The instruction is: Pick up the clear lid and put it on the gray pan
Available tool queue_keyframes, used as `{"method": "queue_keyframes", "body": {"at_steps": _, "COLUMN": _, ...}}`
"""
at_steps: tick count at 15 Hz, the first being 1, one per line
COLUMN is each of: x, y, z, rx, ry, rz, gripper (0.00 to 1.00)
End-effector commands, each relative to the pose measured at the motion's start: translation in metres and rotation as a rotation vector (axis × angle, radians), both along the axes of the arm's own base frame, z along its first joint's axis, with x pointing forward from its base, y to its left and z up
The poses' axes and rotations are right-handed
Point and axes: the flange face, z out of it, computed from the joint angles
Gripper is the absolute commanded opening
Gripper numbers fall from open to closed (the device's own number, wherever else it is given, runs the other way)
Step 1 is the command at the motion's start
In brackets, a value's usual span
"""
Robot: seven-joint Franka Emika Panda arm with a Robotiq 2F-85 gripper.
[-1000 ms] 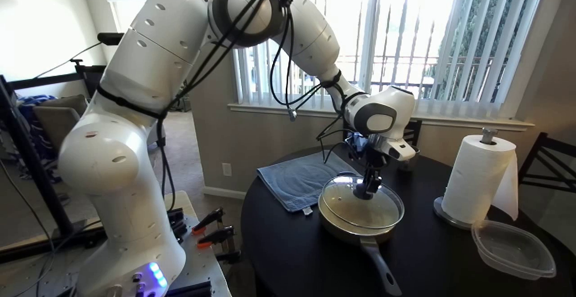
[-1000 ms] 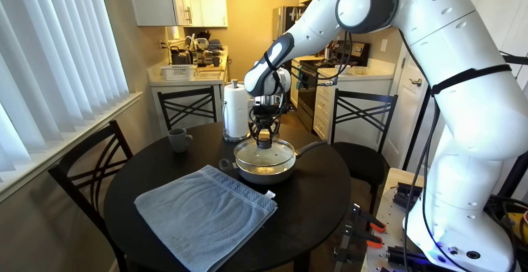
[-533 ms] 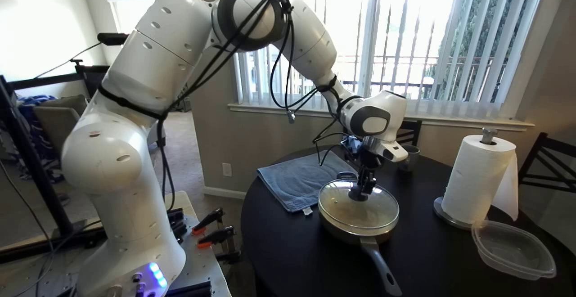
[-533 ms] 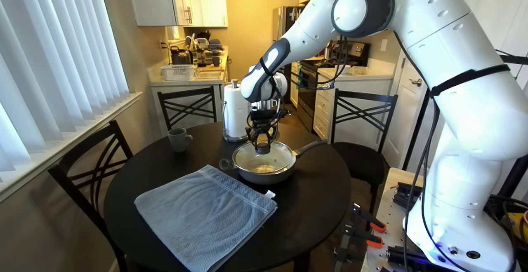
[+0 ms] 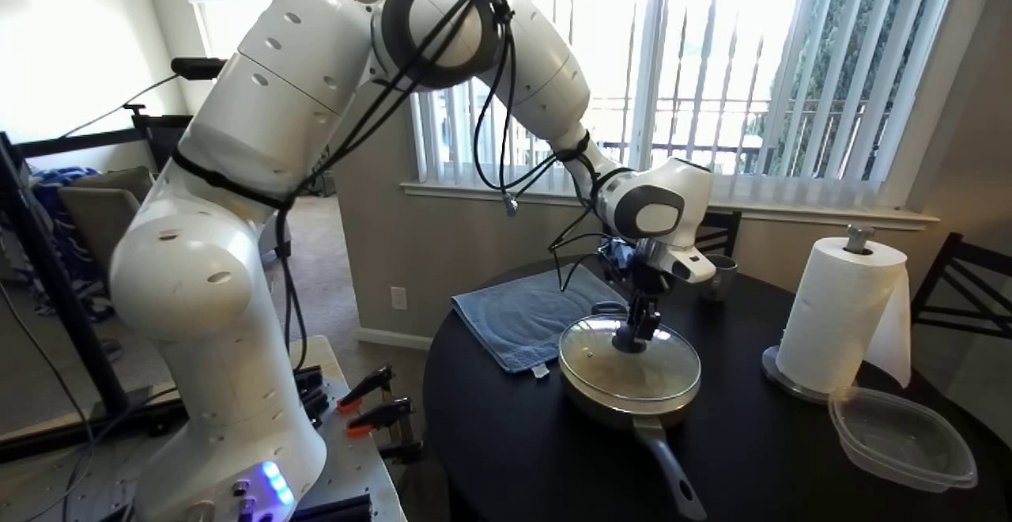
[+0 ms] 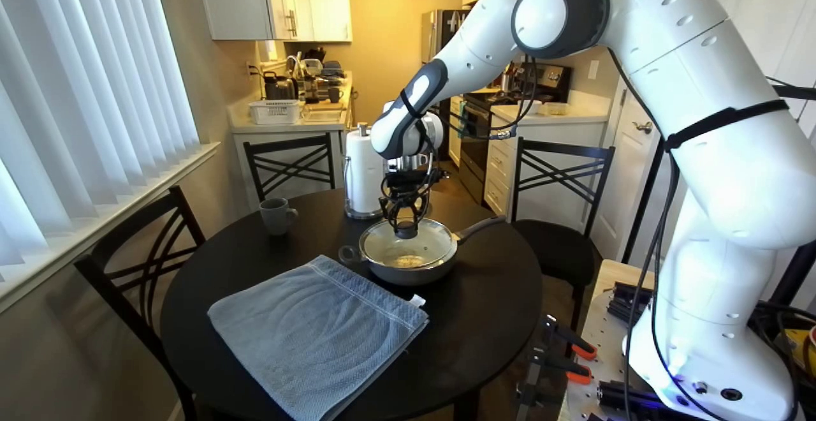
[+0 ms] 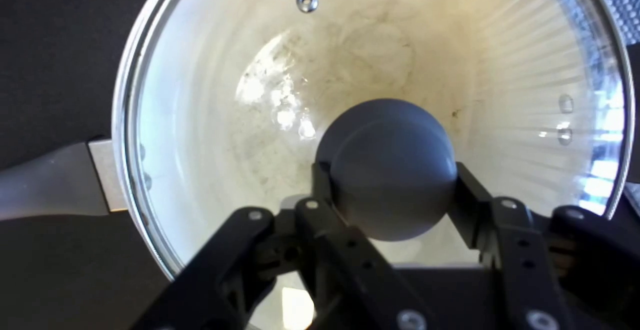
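"How far along is the job?"

"Nearly finished, I judge. The clear glass lid (image 5: 631,372) covers the mouth of the gray frying pan (image 6: 413,275) in both exterior views. Its metal rim (image 7: 121,95) lies at or very near the pan's edge; I cannot tell whether it is seated all the way around. What is left, it seems, is to check the fit, let go and lift away."

"So you have hold of it?"

"Yes. In the wrist view my Robotiq gripper (image 7: 391,184) is clamped on the lid's round, dark gray knob (image 7: 392,170), one black finger (image 7: 472,200) against each side."

"And where is the lid from your grip?"

"Directly below: the knob is between my fingertips, and the glass spreads out beneath it, looking roughly level. The pan's long gray handle (image 7: 55,182) runs out from under the rim toward the left edge of the wrist view. The pan stands on a round black table (image 6: 484,319), just beside a folded blue towel (image 6: 319,332)."
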Motion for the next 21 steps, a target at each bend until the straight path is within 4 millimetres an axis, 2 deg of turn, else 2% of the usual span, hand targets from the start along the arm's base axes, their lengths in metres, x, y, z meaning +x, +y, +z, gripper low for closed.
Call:
{"method": "queue_keyframes", "body": {"at_steps": 1, "x": -0.011, "y": -0.006, "z": 0.009, "rx": -0.021, "ry": 0.007, "rz": -0.026, "gripper": 0.33}}
{"method": "queue_keyframes", "body": {"at_steps": 5, "x": -0.018, "y": -0.014, "z": 0.008, "rx": -0.017, "ry": 0.006, "rz": -0.041, "gripper": 0.33}}
{"method": "queue_keyframes", "body": {"at_steps": 21, "x": -0.026, "y": -0.022, "z": 0.008, "rx": 0.036, "ry": -0.042, "rz": -0.036, "gripper": 0.33}}
